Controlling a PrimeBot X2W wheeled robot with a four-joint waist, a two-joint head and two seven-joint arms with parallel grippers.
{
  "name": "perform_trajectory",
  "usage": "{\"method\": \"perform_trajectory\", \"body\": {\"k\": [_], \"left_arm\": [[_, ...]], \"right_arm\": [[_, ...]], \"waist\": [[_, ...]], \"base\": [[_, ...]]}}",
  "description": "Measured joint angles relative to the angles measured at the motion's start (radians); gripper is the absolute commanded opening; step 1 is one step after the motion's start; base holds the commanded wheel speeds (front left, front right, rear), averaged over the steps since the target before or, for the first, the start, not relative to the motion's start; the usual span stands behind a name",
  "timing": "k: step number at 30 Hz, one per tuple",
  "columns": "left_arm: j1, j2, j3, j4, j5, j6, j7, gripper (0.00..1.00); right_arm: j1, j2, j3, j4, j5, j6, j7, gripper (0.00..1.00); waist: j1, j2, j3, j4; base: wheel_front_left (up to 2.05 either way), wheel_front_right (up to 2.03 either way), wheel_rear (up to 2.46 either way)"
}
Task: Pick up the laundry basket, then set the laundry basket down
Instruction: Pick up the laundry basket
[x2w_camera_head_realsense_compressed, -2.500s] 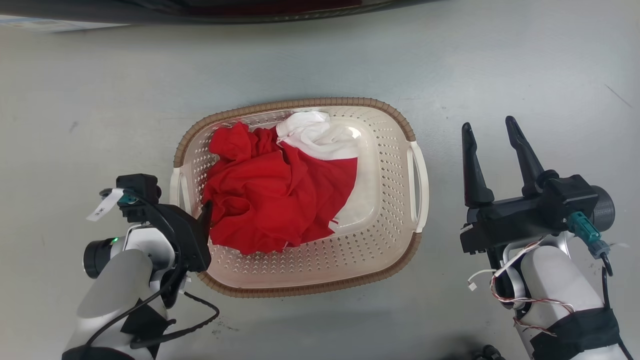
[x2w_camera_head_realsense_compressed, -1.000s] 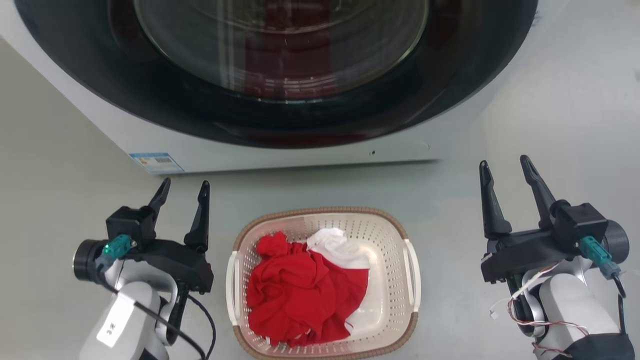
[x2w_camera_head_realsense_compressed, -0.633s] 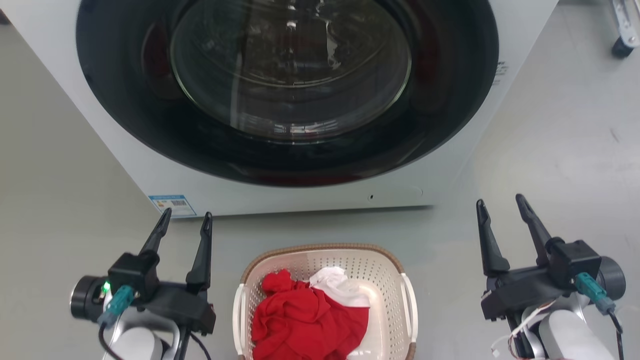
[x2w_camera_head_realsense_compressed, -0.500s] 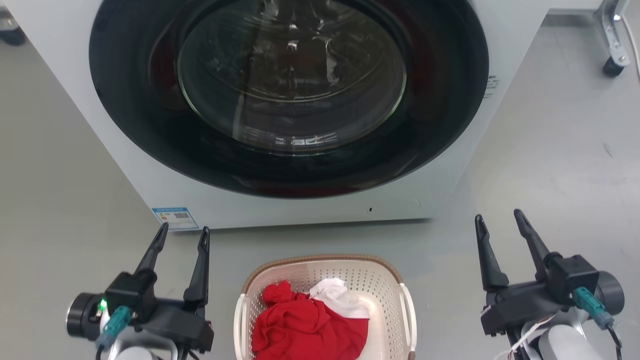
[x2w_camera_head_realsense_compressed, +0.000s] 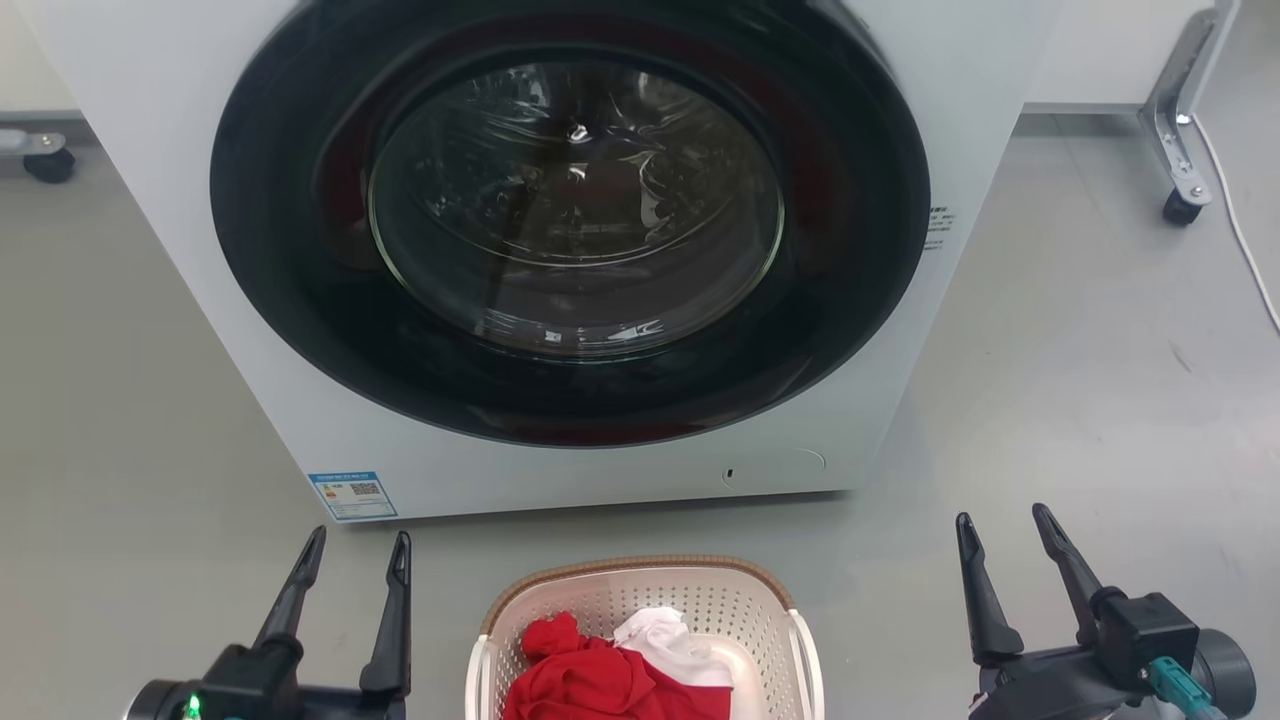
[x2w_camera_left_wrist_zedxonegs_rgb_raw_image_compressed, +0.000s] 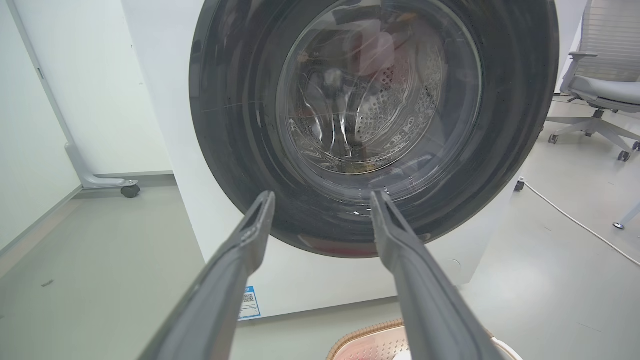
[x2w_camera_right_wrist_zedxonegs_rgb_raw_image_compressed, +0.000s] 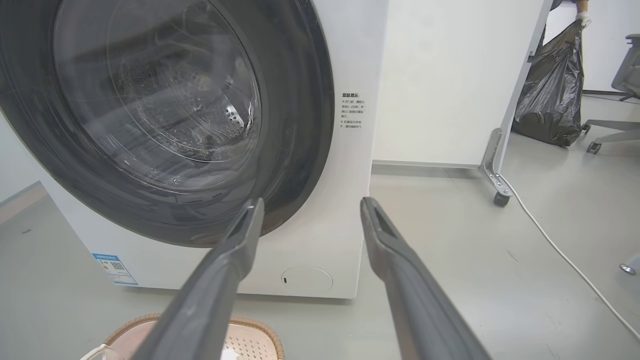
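Note:
The laundry basket (x2w_camera_head_realsense_compressed: 640, 566), cream perforated plastic with a brown woven rim, stands on the grey floor at the bottom centre of the head view, cut off by the edge. Red and white clothes (x2w_camera_head_realsense_compressed: 610, 675) lie in it. My left gripper (x2w_camera_head_realsense_compressed: 360, 538) is open and empty to the basket's left, apart from it. My right gripper (x2w_camera_head_realsense_compressed: 1001, 515) is open and empty well to its right. In the left wrist view the left gripper (x2w_camera_left_wrist_zedxonegs_rgb_raw_image_compressed: 323, 195) points at the washer door, with the basket rim (x2w_camera_left_wrist_zedxonegs_rgb_raw_image_compressed: 370, 337) below. The right gripper (x2w_camera_right_wrist_zedxonegs_rgb_raw_image_compressed: 312, 201) has the basket rim (x2w_camera_right_wrist_zedxonegs_rgb_raw_image_compressed: 250, 327) at lower left.
A white front-loading washing machine (x2w_camera_head_realsense_compressed: 150, 200) with a shut dark glass door (x2w_camera_head_realsense_compressed: 575, 210) stands just behind the basket. A castered frame leg (x2w_camera_head_realsense_compressed: 1180, 190) and a white cable (x2w_camera_head_realsense_compressed: 1245, 240) lie at the right. An office chair (x2w_camera_left_wrist_zedxonegs_rgb_raw_image_compressed: 600, 90) and a black bag (x2w_camera_right_wrist_zedxonegs_rgb_raw_image_compressed: 550, 90) stand farther off.
The head camera has tilted up, bringing the washer into view and the basket to the bottom edge. My left gripper, earlier at the basket's left rim, has come away and stands open.

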Motion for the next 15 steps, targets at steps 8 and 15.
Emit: {"method": "perform_trajectory", "body": {"k": [8, 15], "left_arm": [[0.072, 0.000, 0.005, -0.064, 0.006, 0.013, 0.002, 1.00], [0.088, -0.001, 0.012, -0.100, 0.009, 0.017, 0.030, 1.00]], "right_arm": [[0.047, 0.000, -0.001, -0.037, 0.000, -0.011, 0.009, 1.00], [0.062, -0.001, -0.005, -0.059, 0.002, -0.012, 0.019, 1.00]], "waist": [[0.0001, 0.0000, -0.022, 0.000], [0.0001, 0.0002, -0.027, 0.001]], "base": [[0.00, 0.00, 0.00], [0.00, 0.00, 0.00]]}}
